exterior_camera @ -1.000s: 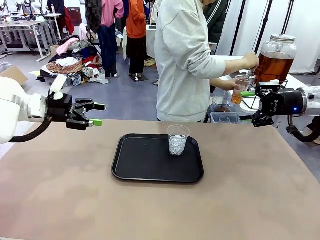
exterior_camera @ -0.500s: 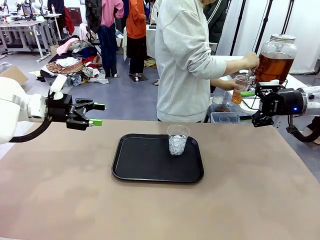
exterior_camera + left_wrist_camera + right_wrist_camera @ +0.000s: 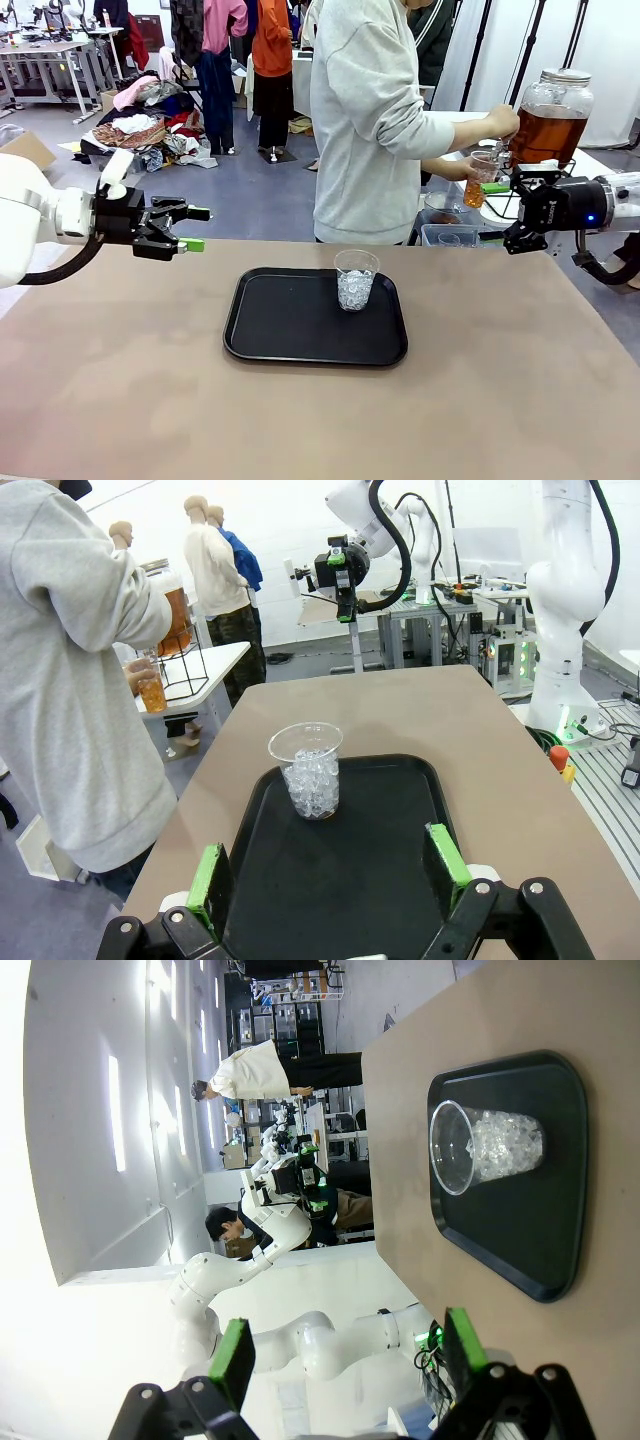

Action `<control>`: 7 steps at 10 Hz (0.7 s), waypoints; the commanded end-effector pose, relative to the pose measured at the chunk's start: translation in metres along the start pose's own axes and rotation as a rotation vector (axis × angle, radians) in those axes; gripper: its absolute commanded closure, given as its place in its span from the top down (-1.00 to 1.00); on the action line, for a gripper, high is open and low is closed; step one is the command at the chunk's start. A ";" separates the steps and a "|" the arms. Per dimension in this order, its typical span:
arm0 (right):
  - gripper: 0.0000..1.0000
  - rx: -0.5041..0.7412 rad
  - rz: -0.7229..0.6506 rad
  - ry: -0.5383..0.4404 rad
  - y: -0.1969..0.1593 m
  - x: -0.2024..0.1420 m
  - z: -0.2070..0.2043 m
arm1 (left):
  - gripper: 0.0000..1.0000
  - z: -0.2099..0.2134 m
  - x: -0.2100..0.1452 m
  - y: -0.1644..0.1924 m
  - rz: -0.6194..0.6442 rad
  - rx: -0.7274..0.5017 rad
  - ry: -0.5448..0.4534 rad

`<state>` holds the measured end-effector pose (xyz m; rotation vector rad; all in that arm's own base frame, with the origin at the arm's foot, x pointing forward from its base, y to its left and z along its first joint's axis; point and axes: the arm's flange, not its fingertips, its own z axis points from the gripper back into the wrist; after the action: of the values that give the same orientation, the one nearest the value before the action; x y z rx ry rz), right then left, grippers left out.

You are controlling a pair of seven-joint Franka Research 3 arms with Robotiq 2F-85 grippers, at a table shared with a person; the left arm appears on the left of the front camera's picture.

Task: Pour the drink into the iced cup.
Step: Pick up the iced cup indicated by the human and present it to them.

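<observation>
Front view: nothing has moved. The left gripper (image 3: 196, 229) and right gripper (image 3: 348, 1335) wait, jaws spread, while the person apparently taps the drink (image 3: 545, 135) into a small cup (image 3: 477, 186); the iced cup (image 3: 355, 280) is still unfilled.

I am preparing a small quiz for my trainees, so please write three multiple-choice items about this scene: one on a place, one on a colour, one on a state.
1. Where does the iced cup stand?
A) on the black tray
B) on the bare table beside it
C) in a person's hand

2. What colour is the drink in the glass jar?
A) green
B) colourless
C) amber-brown

3. How is the left gripper?
A) shut on the cup
B) open, holding nothing
C) shut and empty

Answers:
1 A, the cup rests inside the tray's rim.
2 C, brown liquid shows through the glass.
3 B, its jaws stand wide apart with nothing between them.
</observation>
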<state>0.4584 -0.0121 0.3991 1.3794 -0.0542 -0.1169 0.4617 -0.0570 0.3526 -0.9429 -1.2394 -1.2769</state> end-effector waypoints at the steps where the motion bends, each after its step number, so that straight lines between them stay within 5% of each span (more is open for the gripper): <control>1: 1.00 0.002 0.002 -0.002 0.002 -0.001 0.000 | 1.00 0.001 0.001 0.000 -0.004 0.001 -0.001; 7: 1.00 0.002 0.002 -0.002 0.002 -0.001 0.000 | 1.00 0.001 0.001 0.000 -0.004 0.001 -0.001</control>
<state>0.4584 -0.0121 0.3991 1.3794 -0.0542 -0.1169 0.4617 -0.0570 0.3526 -0.9429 -1.2394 -1.2769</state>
